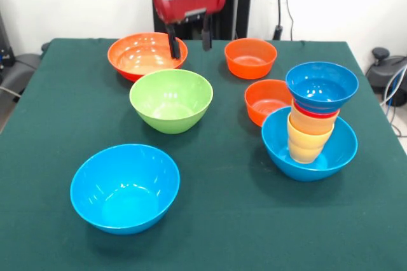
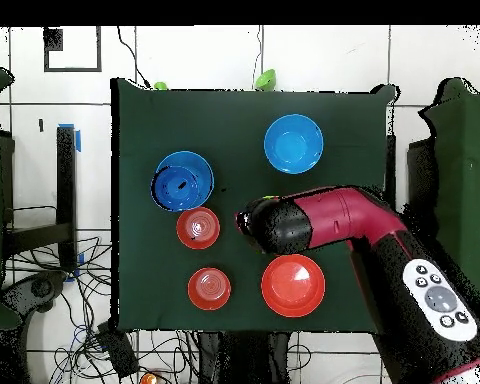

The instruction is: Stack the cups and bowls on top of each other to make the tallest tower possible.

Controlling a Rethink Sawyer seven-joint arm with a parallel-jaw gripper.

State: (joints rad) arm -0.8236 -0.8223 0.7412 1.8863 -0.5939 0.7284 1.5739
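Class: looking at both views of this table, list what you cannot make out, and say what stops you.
- Green bowl: overhead view, hidden under the arm.
- Lowest cup in the tower: overhead view, hidden under the dark blue bowl.
- Gripper: overhead view, covered by the arm.

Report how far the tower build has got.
Done: the tower stands in a large light-blue bowl, with nested cups and a small dark blue bowl on top. In hand: nothing; the claw hangs open and empty over the green bowl. Left: that bowl, the large orange bowl, the other light-blue bowl and two small orange bowls.
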